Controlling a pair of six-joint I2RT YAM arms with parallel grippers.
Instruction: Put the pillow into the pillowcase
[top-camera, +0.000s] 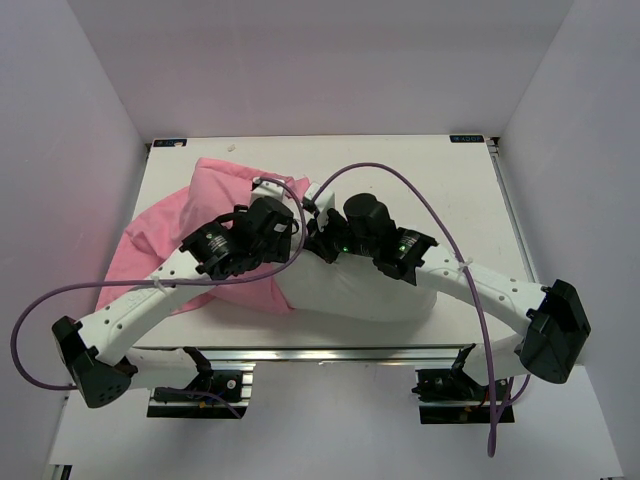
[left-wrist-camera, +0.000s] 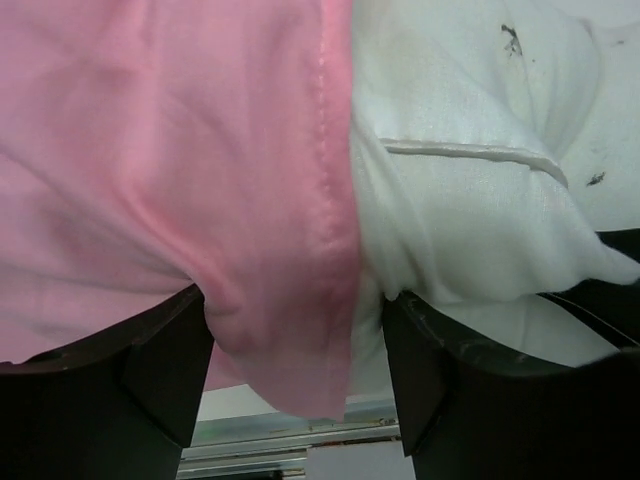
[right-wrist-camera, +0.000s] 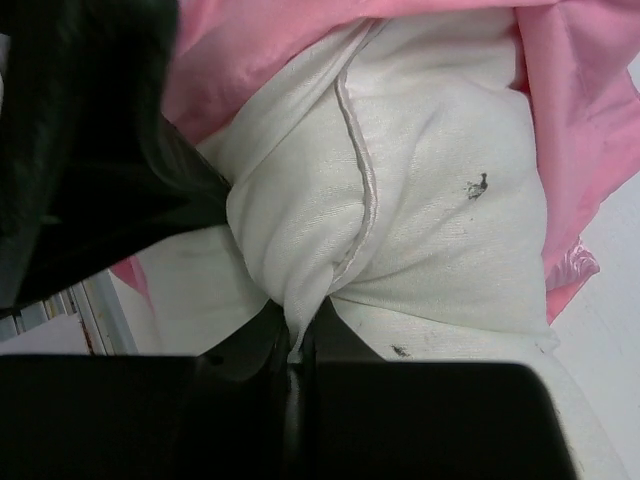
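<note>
The white pillow (top-camera: 350, 290) lies mid-table, its left end inside the mouth of the pink pillowcase (top-camera: 165, 240), which spreads out to the left. My left gripper (top-camera: 290, 215) is over the opening. In the left wrist view its jaws (left-wrist-camera: 300, 390) stand wide apart, with the pillowcase hem (left-wrist-camera: 330, 250) and a bulge of pillow (left-wrist-camera: 470, 200) hanging between them. My right gripper (top-camera: 318, 232) is shut on a pinched fold of the pillow's fabric (right-wrist-camera: 297, 345) at its seam. The pillow (right-wrist-camera: 430, 220) and pillowcase (right-wrist-camera: 580, 120) fill the right wrist view.
The white table (top-camera: 430, 180) is walled in white at the back and sides. A metal rail (top-camera: 330, 357) runs along the near edge. Purple cables (top-camera: 425, 200) arc over the arms. The left arm's dark body (right-wrist-camera: 90, 150) is close to my right gripper.
</note>
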